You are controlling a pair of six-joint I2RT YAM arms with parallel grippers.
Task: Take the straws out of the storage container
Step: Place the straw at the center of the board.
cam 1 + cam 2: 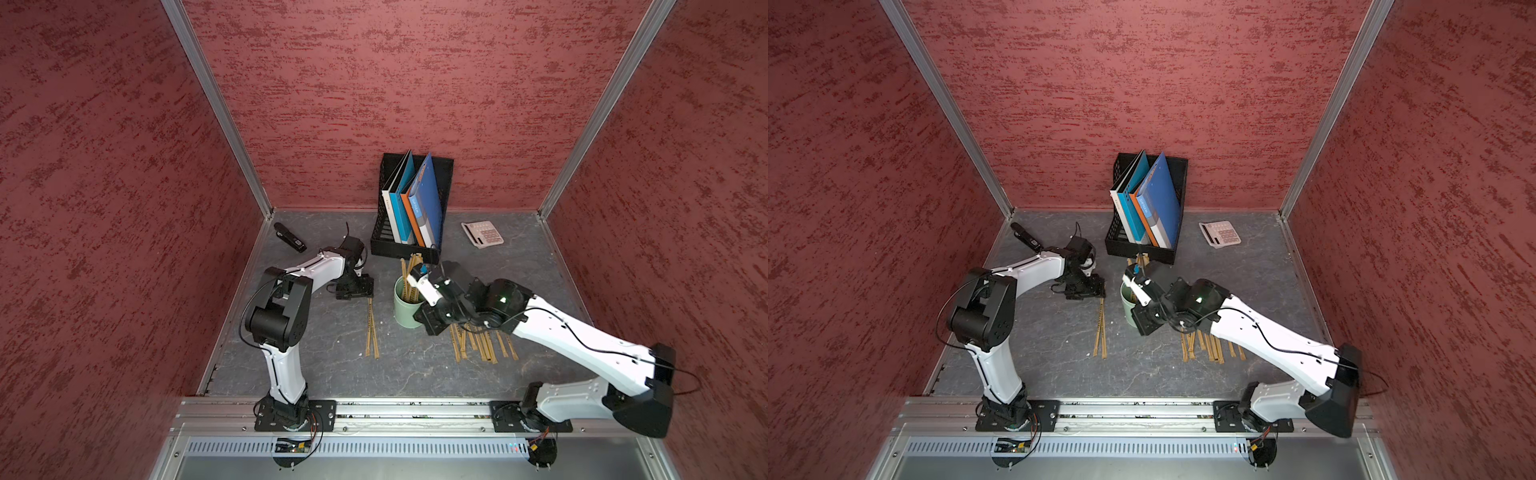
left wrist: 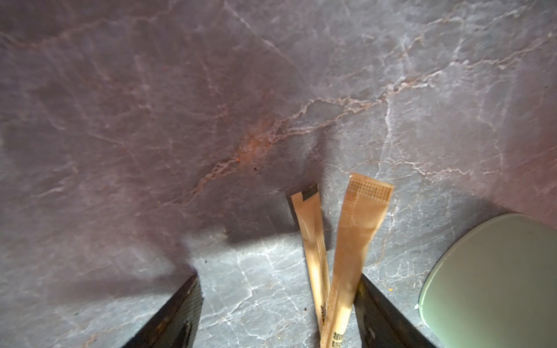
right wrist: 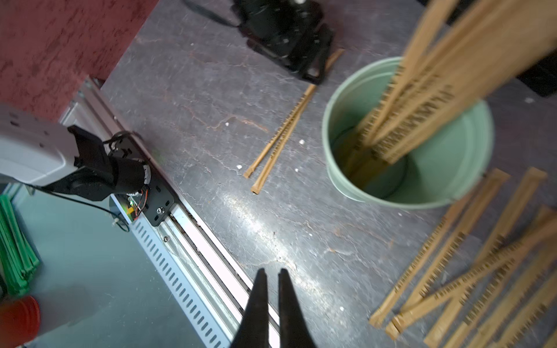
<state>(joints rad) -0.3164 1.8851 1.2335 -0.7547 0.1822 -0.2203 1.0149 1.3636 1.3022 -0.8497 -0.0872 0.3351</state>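
The storage container, a mint-green cup (image 1: 405, 309) (image 1: 1126, 311) (image 3: 328, 135) (image 2: 497, 277), stands mid-table with several straws (image 1: 409, 270) (image 1: 1144, 259) (image 3: 422, 99) leaning in it. Two straws (image 1: 372, 332) (image 1: 1100, 332) (image 3: 280, 135) lie to its left. My left gripper (image 1: 355, 289) (image 1: 1084, 289) (image 2: 278, 275) hangs open low over their far ends (image 2: 358, 223), which lie between its jaws next to one finger. Several more straws (image 1: 482, 345) (image 1: 1212, 347) (image 3: 482, 271) lie to the cup's right, partly under my right arm. My right gripper (image 1: 428, 328) (image 1: 1144, 328) (image 3: 272, 269) is shut and empty beside the cup.
A black mesh file holder (image 1: 384, 241) with coloured folders stands right behind the cup. A calculator (image 1: 482, 235) lies at the back right and a black stapler (image 1: 289, 237) at the back left. Red walls close three sides; the metal rail (image 1: 415, 409) runs along the front.
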